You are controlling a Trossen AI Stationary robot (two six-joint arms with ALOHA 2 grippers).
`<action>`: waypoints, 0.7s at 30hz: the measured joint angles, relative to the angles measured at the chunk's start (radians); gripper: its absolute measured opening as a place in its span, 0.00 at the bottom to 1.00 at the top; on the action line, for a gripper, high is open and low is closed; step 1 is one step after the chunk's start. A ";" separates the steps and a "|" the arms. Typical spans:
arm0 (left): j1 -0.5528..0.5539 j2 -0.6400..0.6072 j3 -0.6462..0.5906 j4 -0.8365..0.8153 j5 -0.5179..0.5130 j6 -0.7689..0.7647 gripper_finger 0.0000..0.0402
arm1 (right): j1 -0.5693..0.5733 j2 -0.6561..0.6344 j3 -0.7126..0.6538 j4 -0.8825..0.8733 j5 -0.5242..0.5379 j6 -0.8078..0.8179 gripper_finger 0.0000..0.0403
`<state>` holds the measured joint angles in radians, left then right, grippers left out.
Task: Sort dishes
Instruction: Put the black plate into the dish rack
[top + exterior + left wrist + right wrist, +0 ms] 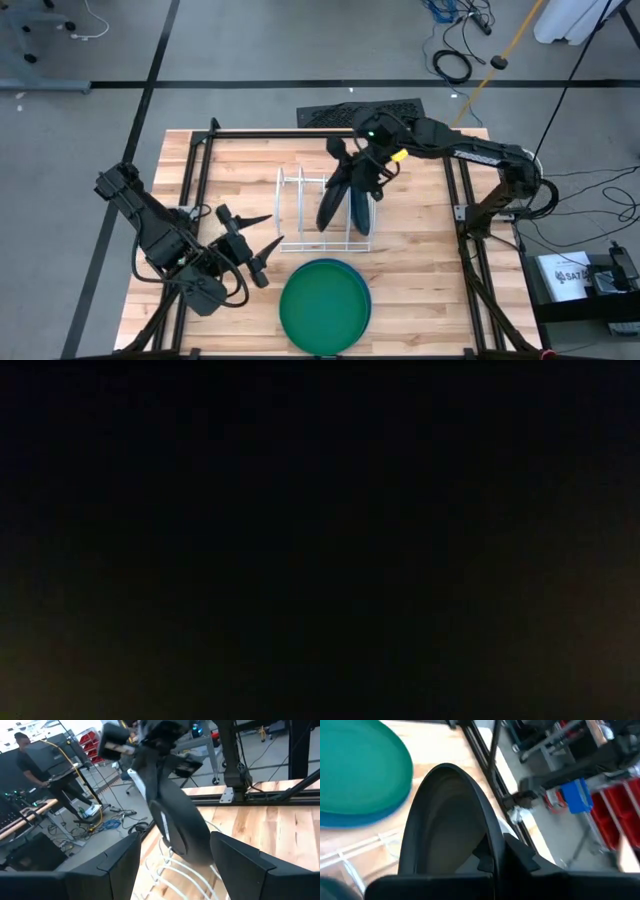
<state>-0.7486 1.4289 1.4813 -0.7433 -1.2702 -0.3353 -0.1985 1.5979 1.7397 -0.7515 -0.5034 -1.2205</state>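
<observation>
My right gripper (352, 168) is shut on a dark teal-black dish (330, 203), held on edge over the white wire rack (300, 212); the dish also shows in the left wrist view (181, 827). A second dark dish (362, 207) stands on edge in the rack beside it. The green plate (322, 305) lies on the light blue plate (364, 300) near the table's near edge. My left gripper (250, 245) is open and empty, left of the rack. The low view is black. My right gripper pinches the dark dish's upper rim (487, 832) between its two fingers, one on each face. The fingers (512, 852) slant down from the table's far right. The dish stands on edge, slightly tilted, its lower edge (192, 856) at the rack's wires; whether it touches them I cannot tell.
A black frame rail (330, 132) runs along the table's far side, with side rails (462, 215) at the right and left. A dark box (360, 112) lies behind the far rail. A person (30, 767) stands in the room beyond the table.
</observation>
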 joint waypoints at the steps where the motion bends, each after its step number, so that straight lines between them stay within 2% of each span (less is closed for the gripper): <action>1: 0.000 0.005 0.000 0.010 0.003 0.000 0.62 | -0.009 0.011 0.000 0.001 -0.025 -0.002 0.02; 11: 0.003 0.036 0.000 0.043 0.018 0.001 0.62 | -0.068 0.112 0.000 0.019 -0.119 -0.034 0.03; 21: 0.009 0.035 0.000 0.043 0.041 0.047 0.62 | -0.068 0.151 0.000 0.043 -0.033 0.002 0.05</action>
<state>-0.7394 1.4639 1.4811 -0.7003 -1.2296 -0.2881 -0.2668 1.7493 1.7397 -0.7086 -0.5365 -1.2190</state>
